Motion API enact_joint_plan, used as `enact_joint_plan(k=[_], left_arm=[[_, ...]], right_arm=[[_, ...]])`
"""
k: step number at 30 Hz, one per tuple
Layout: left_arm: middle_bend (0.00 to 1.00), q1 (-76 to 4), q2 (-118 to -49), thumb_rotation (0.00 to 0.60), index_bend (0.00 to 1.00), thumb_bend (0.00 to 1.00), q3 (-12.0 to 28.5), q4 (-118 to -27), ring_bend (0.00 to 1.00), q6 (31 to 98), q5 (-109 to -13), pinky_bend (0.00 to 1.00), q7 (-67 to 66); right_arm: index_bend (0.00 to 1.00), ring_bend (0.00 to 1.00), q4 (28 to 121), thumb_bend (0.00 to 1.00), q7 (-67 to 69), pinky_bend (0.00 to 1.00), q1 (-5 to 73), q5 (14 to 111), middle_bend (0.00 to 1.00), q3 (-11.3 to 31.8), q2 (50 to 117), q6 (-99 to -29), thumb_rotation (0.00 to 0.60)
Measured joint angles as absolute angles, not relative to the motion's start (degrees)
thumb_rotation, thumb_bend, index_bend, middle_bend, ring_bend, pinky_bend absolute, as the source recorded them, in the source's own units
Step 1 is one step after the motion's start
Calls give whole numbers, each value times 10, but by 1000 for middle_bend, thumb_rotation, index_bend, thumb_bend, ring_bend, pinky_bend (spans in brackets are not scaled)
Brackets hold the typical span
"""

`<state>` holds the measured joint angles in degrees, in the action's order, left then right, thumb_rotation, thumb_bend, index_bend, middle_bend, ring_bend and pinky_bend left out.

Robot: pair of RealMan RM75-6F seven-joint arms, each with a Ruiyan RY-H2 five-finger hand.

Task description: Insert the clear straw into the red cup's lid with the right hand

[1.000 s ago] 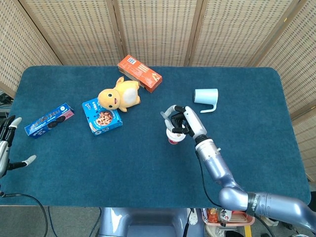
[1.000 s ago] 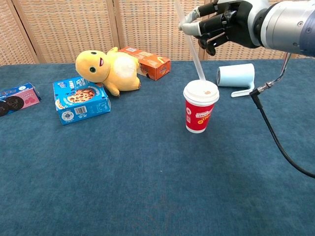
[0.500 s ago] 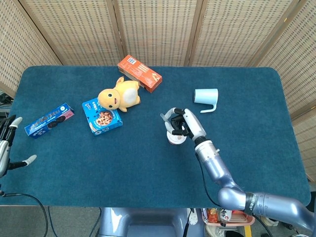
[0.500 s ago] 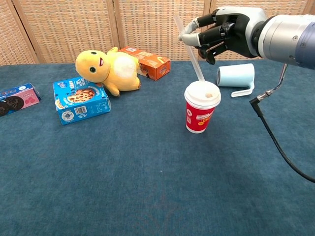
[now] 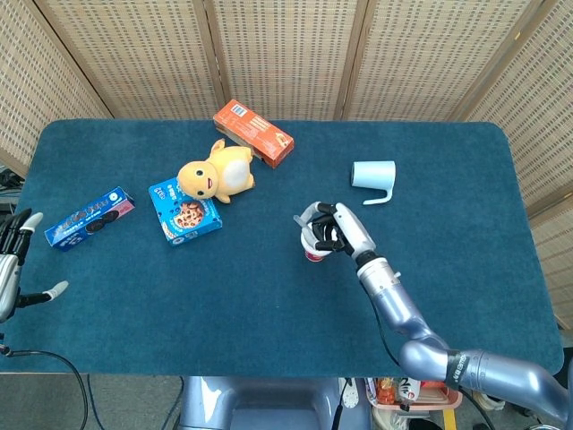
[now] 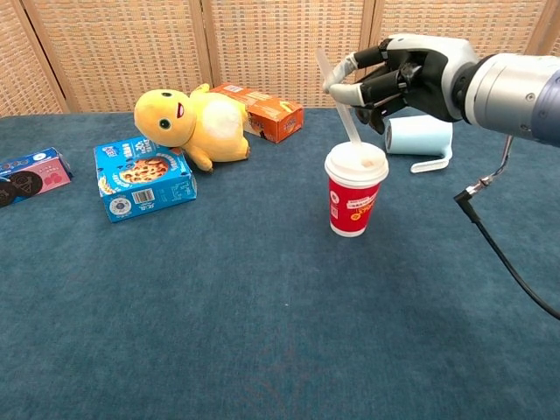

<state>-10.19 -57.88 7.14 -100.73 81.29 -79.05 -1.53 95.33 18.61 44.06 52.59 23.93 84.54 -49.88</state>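
Nearest me, the red cup [image 6: 355, 192] stands upright on the blue table [image 6: 262, 332], its white lid [image 6: 356, 164] on. The right hand [image 6: 404, 70] has dropped lower over it in the past second, pinching the clear straw [image 6: 339, 107] between thumb and fingers, so the straw's lower end now meets the lid, apparently starting in (how deep, I cannot tell). Further pressing down looks needed. Beyond lies a pale blue mug [image 6: 420, 138]. The left hand [image 5: 12, 264] hangs spread at the table's far-left edge.
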Motion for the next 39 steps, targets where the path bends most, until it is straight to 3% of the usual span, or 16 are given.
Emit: enact_joint_plan(k=[9,18,30,33,39], left_arm=[[0,-102,-579,600,0,0,71,-1007,0,813,-791,0,-14],[0,-102,-579,600,0,0,70,-1007,0,812,-791,0,-12],[0,-103,-580,600,0,0,69,-1008,0,810,-792,0,-14],[0,-103,-580,600,0,0,69,-1008,0,810,-792,0,-14],[0,-103,-579,600,0,0,68,-1008,0,810,-793,0,-13]], right_arm=[[714,491,933,565,222,523,429,576,702,226,844,-482,600],[596,212,909,565,241,302,422,619,401,205,830,-457,600],[578,168,890,565,264,275,415,639,349,193,820,-442,600],[520,139,888,557,268,231,415,652,299,189,818,-439,600],[386,78,884,450,270,141,418,672,200,178,811,-428,600]])
